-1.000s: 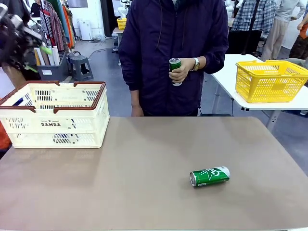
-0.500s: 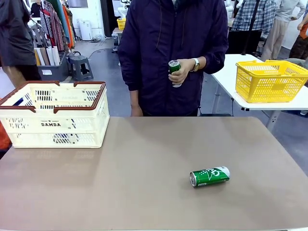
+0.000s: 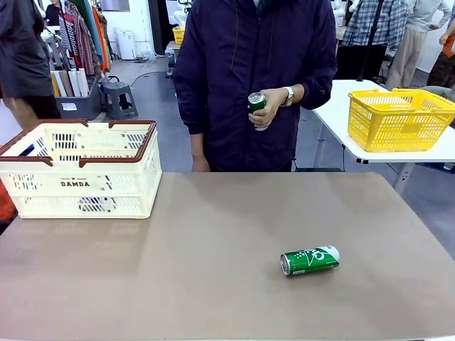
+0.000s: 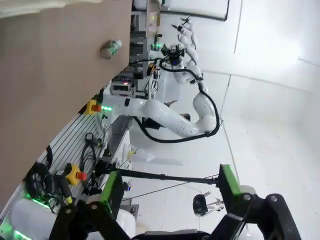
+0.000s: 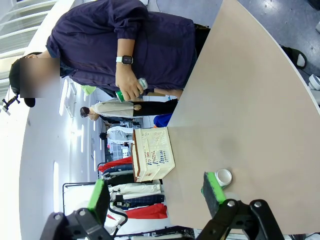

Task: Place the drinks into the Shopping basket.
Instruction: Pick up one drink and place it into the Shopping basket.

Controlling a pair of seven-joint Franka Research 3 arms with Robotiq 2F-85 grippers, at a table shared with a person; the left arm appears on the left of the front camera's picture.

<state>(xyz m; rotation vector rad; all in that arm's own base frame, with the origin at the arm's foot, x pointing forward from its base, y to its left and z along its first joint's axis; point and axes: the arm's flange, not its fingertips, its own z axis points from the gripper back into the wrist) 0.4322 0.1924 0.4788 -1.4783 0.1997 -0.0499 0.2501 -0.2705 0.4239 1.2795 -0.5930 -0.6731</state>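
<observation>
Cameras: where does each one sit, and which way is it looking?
Front view: sits between the arms, looks across the table at the person's hand holding a green can.
Left wrist view: rides the left arm, looks along the table's edge toward the other white arm; open left hand below.
Right wrist view: rides the right arm, looks across the table at the person and Shopping basket; open right hand below.
Shared: all three see the lying can; front and right wrist see the basket.

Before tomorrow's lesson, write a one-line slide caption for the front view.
One green can lies on the table, a second can is in the person's hand, and the cream basket stands at left.
</observation>
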